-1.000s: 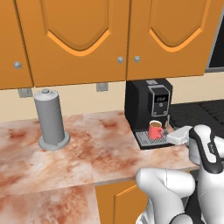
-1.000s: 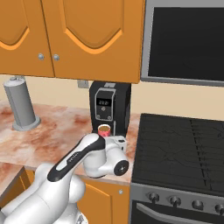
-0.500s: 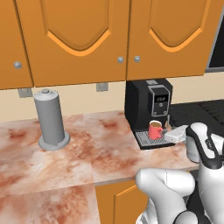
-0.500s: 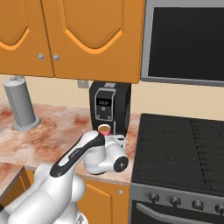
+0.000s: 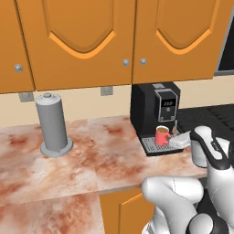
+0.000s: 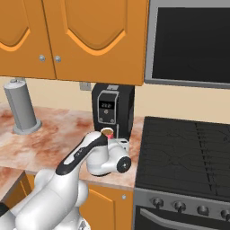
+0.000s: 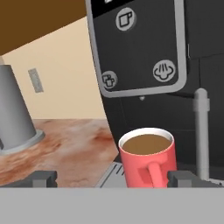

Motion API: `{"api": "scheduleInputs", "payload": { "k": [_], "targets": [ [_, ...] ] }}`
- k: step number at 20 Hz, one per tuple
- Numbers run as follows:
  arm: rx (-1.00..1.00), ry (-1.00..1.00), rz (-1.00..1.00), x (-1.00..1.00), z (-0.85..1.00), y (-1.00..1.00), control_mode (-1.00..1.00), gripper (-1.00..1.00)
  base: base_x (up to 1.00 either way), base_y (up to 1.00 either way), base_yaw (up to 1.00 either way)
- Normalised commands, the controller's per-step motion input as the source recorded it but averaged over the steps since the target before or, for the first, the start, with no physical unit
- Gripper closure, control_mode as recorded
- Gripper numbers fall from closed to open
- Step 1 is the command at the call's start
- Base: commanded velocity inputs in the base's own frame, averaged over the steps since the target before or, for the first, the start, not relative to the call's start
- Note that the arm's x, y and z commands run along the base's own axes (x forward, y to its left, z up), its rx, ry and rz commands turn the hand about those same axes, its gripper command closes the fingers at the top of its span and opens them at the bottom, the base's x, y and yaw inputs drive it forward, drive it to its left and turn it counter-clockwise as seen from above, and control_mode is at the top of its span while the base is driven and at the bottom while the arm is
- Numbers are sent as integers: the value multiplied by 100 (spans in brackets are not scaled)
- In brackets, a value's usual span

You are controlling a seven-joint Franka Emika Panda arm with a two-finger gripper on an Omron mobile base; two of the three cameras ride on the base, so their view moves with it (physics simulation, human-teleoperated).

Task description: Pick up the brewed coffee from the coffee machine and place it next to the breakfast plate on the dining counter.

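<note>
The small red mug of light brown coffee (image 7: 148,162) sits on the grey grated drip tray (image 5: 151,145) of the boxy black espresso machine with its silver front panel (image 5: 156,112), right of centre in the left base view, and the two-finger gripper (image 7: 113,178) is lined up low in front of it. In the hand view the dark fingertips (image 7: 42,178) stand at lower left and lower right, spread wide and pinching nothing; the mug lies between them but nearer the right one, its handle facing the camera. Good form here looks like nudging sideways to centre the mug, then easing forward so the pads bracket the cup wall rather than catching the handle. The grey steam wand (image 7: 201,133) stands just right of the mug, so the right finger wants care. A level, gentle squeeze should keep the coffee from slopping. The grey cylindrical canister (image 5: 53,125) stands well apart at the left.
</note>
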Motion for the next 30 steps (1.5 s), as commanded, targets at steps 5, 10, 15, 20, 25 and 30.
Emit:
{"api": "scheduleInputs", "payload": {
  "k": [5,10,15,20,25,30],
  "targets": [
    [0,2,0,7,-17,0,-100,-100,0,0,0],
    [0,1,0,16,-8,0,-100,-100,0,0,0],
    [0,2,0,17,-9,0,-100,-100,0,0,0],
    [0,1,0,9,-9,0,-100,-100,0,0,0],
    [0,1,0,5,-8,0,-100,-100,0,0,0],
    [0,0,0,10,-6,0,-100,-100,0,0,0]
  ]
}}
